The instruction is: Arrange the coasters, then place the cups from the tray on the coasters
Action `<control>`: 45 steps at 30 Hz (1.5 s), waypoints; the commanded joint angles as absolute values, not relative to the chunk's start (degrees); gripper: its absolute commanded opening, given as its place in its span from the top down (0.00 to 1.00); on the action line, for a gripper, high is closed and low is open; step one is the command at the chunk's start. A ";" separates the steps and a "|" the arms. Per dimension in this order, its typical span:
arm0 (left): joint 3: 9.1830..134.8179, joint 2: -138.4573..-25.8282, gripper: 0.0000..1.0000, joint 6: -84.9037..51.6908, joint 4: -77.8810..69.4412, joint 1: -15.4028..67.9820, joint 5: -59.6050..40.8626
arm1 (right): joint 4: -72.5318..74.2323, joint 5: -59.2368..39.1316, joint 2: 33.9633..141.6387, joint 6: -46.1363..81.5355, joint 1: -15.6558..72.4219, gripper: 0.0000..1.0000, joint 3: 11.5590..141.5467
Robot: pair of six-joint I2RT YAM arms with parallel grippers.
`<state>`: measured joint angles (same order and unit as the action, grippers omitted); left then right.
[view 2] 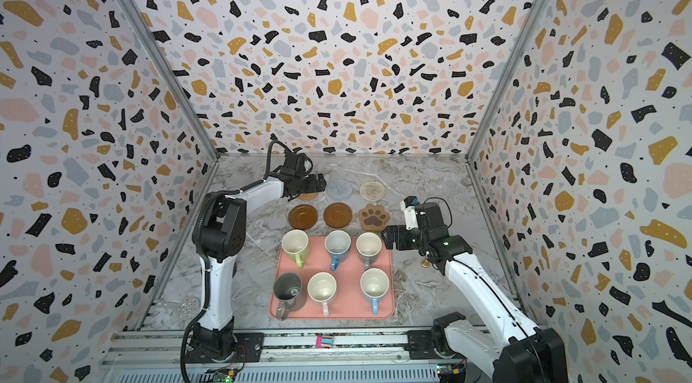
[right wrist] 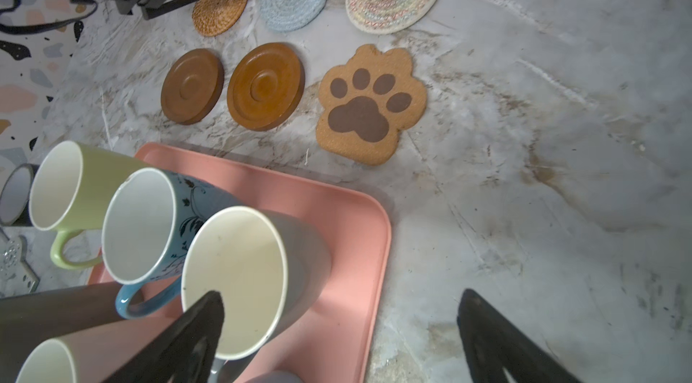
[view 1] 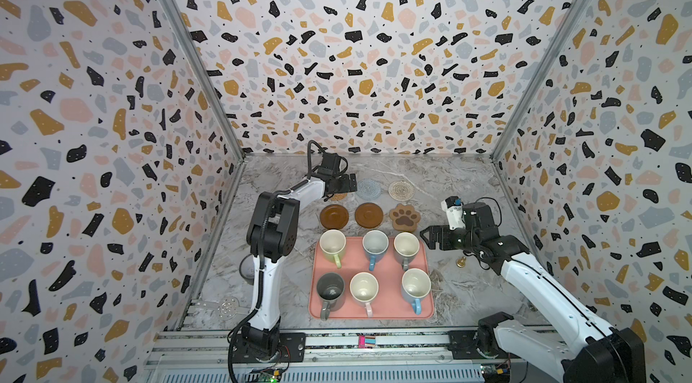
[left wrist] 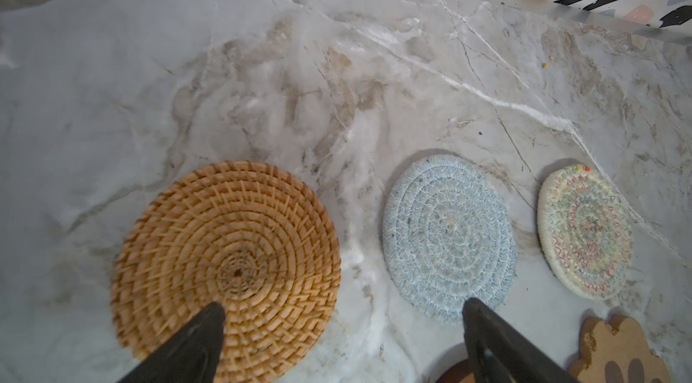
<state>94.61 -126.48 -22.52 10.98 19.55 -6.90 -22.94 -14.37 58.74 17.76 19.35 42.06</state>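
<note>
Six coasters lie in two rows behind the pink tray (view 1: 389,268): tan woven (left wrist: 224,265), blue-grey (view 1: 368,189) and cream (view 1: 401,190) at the back; two brown discs (view 1: 334,216) (view 1: 369,215) and a paw (view 1: 404,217) in front. Six cups stand on the tray: light green (view 1: 332,244), blue (view 1: 375,244), light grey (right wrist: 239,272), dark grey (view 1: 330,289), pink (view 1: 364,289), blue (view 1: 415,287). My left gripper (left wrist: 342,306) hangs open over the gap between the tan and blue-grey coasters, holding nothing. My right gripper (right wrist: 342,297) is open and empty at the tray's back right corner, beside the light grey cup.
A small brass object (view 1: 461,261) stands right of the tray near the right arm. A perforated metal disc (view 1: 228,306) and a grey round thing (view 1: 247,268) lie by the left arm's base. Patterned walls close in three sides.
</note>
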 commanded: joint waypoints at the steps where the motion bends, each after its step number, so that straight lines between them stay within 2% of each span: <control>1: 97.68 -128.14 0.00 -25.43 9.46 20.04 -7.83 | -25.35 -14.94 57.57 17.57 20.59 0.01 44.05; 12: 97.34 -132.05 0.00 -26.60 13.10 19.55 -4.38 | -25.33 -14.57 57.34 17.78 22.37 0.01 46.35; 26: 80.07 -121.78 0.00 -26.77 8.06 12.89 0.41 | -26.10 -11.95 59.29 18.02 25.36 0.01 49.12; 45: 60.65 -108.69 0.00 -33.26 0.77 9.16 -0.80 | -26.66 -9.57 59.24 19.64 28.11 0.01 48.72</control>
<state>62.81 -109.01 -31.00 -1.43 9.74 -0.54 -26.15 -10.44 60.05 19.00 27.79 47.29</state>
